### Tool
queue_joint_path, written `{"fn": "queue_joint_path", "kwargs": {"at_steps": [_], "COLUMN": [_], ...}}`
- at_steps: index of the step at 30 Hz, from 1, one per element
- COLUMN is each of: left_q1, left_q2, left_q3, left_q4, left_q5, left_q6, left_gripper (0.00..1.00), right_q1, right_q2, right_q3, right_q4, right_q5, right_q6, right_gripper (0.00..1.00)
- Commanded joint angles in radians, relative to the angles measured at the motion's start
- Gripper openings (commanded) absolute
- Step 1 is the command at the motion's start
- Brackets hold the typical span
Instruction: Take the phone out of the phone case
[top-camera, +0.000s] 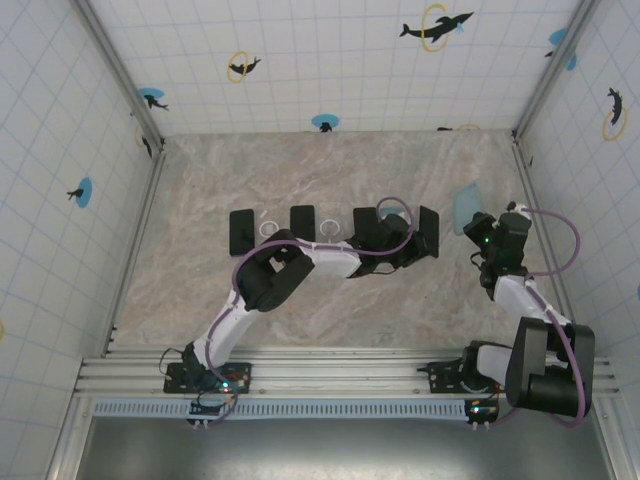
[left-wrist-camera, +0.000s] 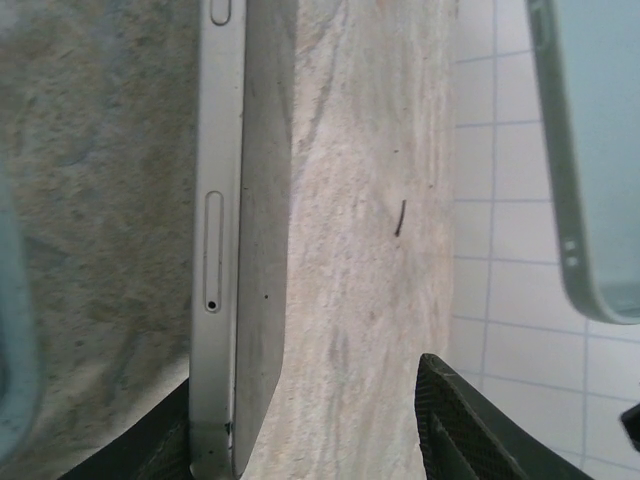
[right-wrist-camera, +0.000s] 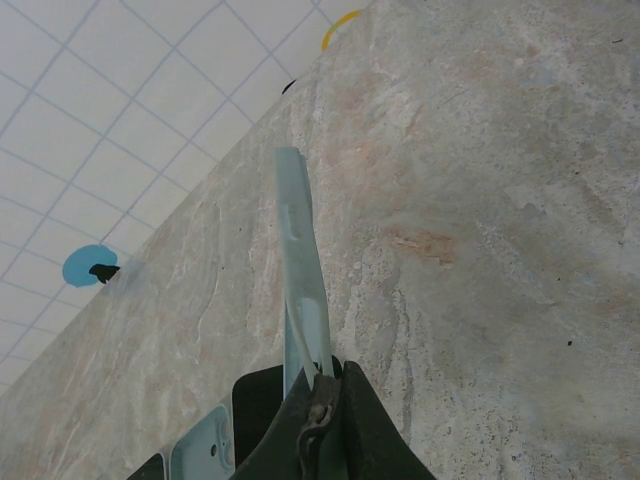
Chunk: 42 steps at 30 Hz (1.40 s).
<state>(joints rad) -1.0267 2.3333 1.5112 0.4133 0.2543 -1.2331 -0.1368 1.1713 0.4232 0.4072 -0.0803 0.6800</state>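
Phone (left-wrist-camera: 222, 250) runs edge-on down the left-centre of my left wrist view, its silver frame showing a SIM tray slot and pinhole. From above it is the dark slab just right of centre, at the tip of the left arm. It looks bare, so I judge it is out of its case.

The left gripper (left-wrist-camera: 300, 425) has its jaws apart. One finger lies against the phone's edge at lower left and the other stands clear at lower right, so nothing is clamped. I cannot tell whether the phone rests on the table (left-wrist-camera: 360, 250).

The right gripper (right-wrist-camera: 320, 410) is pinched tight on the phone case (right-wrist-camera: 298, 260), a thin pale-blue shell rising up the middle of the right wrist view.

I expect the phone to be rigid, dense and slippery on metal and glass, so I would take it across the long edges at mid-length, off the buttons. The case should be light and flexible, best held by its rim.

I can read no brand or writing, only dolphin decals (top-camera: 437, 25) on the walls.
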Motion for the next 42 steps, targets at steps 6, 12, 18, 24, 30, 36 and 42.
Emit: {"fn": "queue_joint_path", "kwargs": {"at_steps": [6,12,18,24,30,36,42], "left_q1": [0.001,-0.001,0.001,0.014,0.026,0.032,0.047], "left_q2": [-0.041,-0.061,-0.047,-0.034,0.006,0.005,-0.043], "left_q3": [0.023,0.040,0.094,0.135,0.212,0.233,0.230], "left_q4": [-0.073,-0.164,-0.229,-0.270,-0.283,-0.301,-0.333], "left_q5": [0.026,0.010,0.019,0.004,0.018,0.016,0.008], "left_q6": [0.083,0.163,0.217,0.254,0.257,0.282,0.343], "left_gripper": [0.51,0.51,0.50,0.50,0.50,0.51,0.52], "right_q1": [-0.015,-0.018,-0.022,-0.027,-0.030,-0.046,-0.076], "right_q2": [-0.002,0.004,0.006,0.008,0.007,0.040,0.111], "right_q3": [0.007,0.005,0.002,-0.001,-0.007,-0.018,-0.018], "right_q4": [0.006,0.007,0.009,0.014,0.012,0.009,0.056], "right_q5": [-0.001,-0.004,-0.007,-0.012,-0.015,-0.056,-0.175], "right_q6": [-0.016,-0.021,-0.018,-0.015,-0.016,-0.057,-0.078], "right_gripper": [0.00,0.00,0.00,0.00,0.00,0.00,0.00]}}
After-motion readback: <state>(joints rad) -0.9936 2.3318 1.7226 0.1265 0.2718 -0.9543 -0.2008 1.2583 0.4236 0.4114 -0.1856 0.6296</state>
